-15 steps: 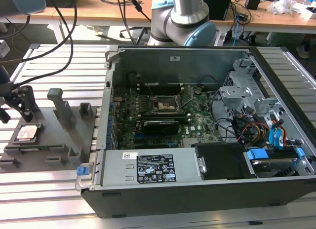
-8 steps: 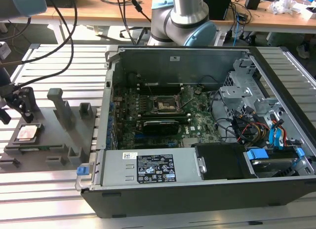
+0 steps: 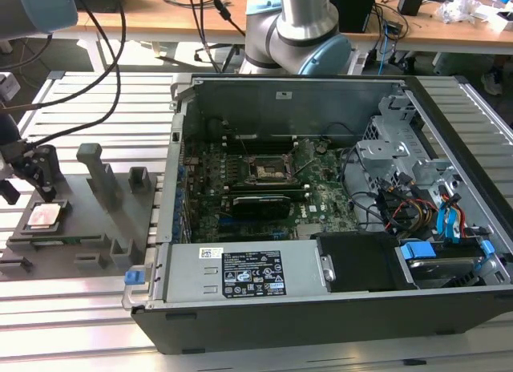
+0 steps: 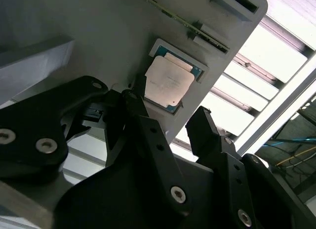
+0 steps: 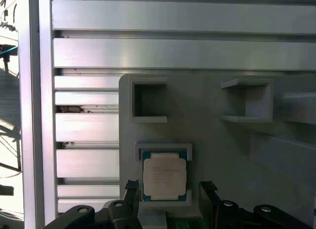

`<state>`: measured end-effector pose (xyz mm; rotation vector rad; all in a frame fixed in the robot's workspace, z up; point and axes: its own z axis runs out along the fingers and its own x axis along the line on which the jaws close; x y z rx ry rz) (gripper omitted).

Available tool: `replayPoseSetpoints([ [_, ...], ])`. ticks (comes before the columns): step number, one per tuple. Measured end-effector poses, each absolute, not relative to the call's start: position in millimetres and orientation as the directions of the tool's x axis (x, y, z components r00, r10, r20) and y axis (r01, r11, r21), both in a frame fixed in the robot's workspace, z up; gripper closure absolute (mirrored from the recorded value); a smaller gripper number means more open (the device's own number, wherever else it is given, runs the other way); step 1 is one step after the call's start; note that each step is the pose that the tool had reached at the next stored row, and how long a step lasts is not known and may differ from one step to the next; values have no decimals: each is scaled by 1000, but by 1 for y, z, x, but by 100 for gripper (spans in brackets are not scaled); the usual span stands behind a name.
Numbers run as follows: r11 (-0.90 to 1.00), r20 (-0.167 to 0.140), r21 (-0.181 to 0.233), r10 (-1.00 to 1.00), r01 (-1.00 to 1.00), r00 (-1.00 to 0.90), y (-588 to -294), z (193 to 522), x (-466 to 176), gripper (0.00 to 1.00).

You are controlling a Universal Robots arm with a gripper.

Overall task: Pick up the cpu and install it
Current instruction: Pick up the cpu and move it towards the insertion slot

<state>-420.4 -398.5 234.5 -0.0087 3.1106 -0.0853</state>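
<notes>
Gripper poised over the cpu
Jaws spread apart, grasping nothing, one on each side of the cpu, which lies in its recess near the edge of the grey tray

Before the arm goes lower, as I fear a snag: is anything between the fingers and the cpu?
Nothing visible. In the first wrist view the cpu lies bare in its recess on the grey tray, and the gripper has its fingers open, one to each side of it.
</notes>
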Motion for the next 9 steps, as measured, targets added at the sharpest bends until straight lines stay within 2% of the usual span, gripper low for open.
replayPoseSetpoints([
  [9,998,-30,-61,-37,-35,-999,-400,225,-419,40],
])
